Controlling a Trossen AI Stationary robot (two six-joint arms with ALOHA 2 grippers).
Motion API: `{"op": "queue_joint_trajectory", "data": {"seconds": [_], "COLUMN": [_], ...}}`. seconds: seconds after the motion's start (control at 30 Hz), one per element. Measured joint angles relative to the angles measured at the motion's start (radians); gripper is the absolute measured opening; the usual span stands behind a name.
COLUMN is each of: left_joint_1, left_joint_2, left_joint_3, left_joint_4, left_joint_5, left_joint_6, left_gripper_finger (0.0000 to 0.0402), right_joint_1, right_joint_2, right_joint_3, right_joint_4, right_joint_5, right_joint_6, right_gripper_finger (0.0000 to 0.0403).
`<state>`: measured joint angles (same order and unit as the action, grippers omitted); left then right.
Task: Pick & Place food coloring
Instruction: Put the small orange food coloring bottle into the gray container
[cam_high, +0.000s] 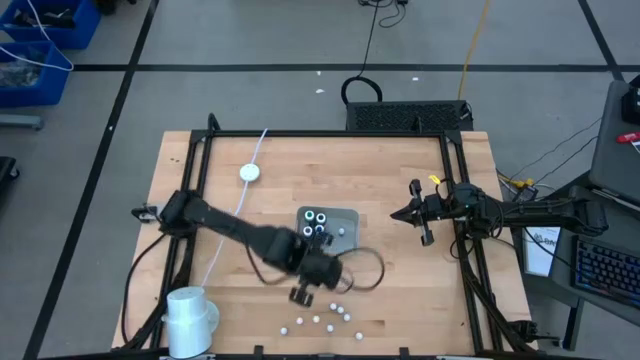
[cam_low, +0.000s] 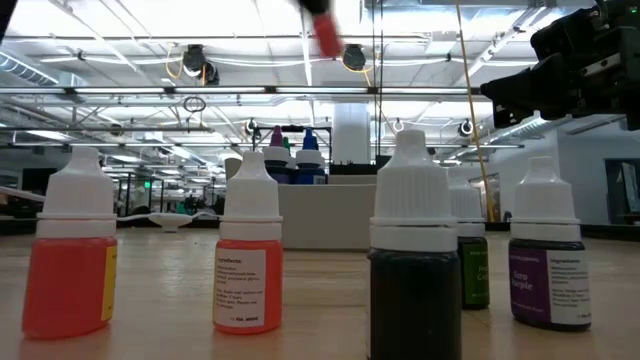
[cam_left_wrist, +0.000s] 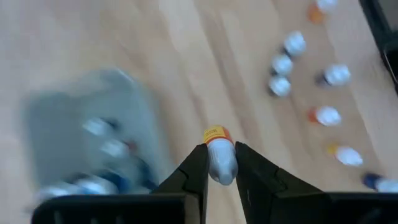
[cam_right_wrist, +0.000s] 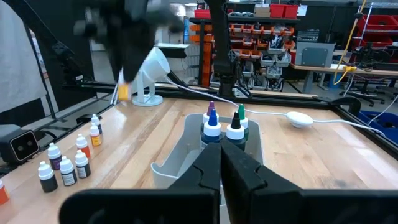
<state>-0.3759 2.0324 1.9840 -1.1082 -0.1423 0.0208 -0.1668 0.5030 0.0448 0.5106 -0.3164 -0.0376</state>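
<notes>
The left gripper (cam_left_wrist: 219, 163) has an orange food coloring bottle (cam_left_wrist: 219, 154) pinched between its fingers, white cap towards the wrist and orange body pointing out, and it hangs in the air just near of the grey tray (cam_high: 346, 219), between the tray and the loose bottles. In the high view the left gripper (cam_high: 306, 290) sits out past the middle of the table with the scatter of waiting bottles (cam_high: 330, 314) on the wood by the near edge. The tray already holds a few bottles (cam_right_wrist: 222, 129), standing upright and bunched at its left end, so the free room looks to be at the right end. Judging from this, the step in hand is the carry and drop: the grip is on the cap end, which is narrow and slick, so a slow, level swing over the tray rim would be wise, bringing the bottle low above a bare patch before the fingers part. Letting go high risks a bounce that topples the ones already standing. Coming in from the near side also keeps the arm off those upright caps. The right gripper (cam_right_wrist: 221, 163) waits at the right side of the table, fingers pressed together and holding nothing, well apart from the action. Up close in the low view, red, orange, black, green and purple bottles (cam_low: 250, 250) stand in a row, untouched.
</notes>
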Motion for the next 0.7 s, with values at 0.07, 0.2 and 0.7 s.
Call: {"op": "queue_joint_trajectory", "data": {"seconds": [0.07, 0.2, 0.7], "left_joint_1": [0.04, 0.136, 0.326], "left_joint_2": [0.0, -0.001, 0.19], "left_joint_3": [0.061, 0.129, 0.133], "left_joint_4": [0.0, 0.014, 0.008], "left_joint_5": [-0.021, -0.048, 0.022], "left_joint_6": [0.064, 0.132, 0.187], "left_gripper_finger": [0.0062, 0.006, 0.0066], "right_joint_1": [0.0, 0.0, 0.0], "right_joint_2": [0.0, 0.0, 0.0], "right_joint_3": [0.0, 0.0, 0.0], "right_joint_4": [0.0, 0.0, -0.015], "right_joint_5": [0.0, 0.0, 0.0], "right_joint_6": [0.0, 0.0, -0.028], "right_gripper_finger": [0.0, 0.0, 0.0]}}
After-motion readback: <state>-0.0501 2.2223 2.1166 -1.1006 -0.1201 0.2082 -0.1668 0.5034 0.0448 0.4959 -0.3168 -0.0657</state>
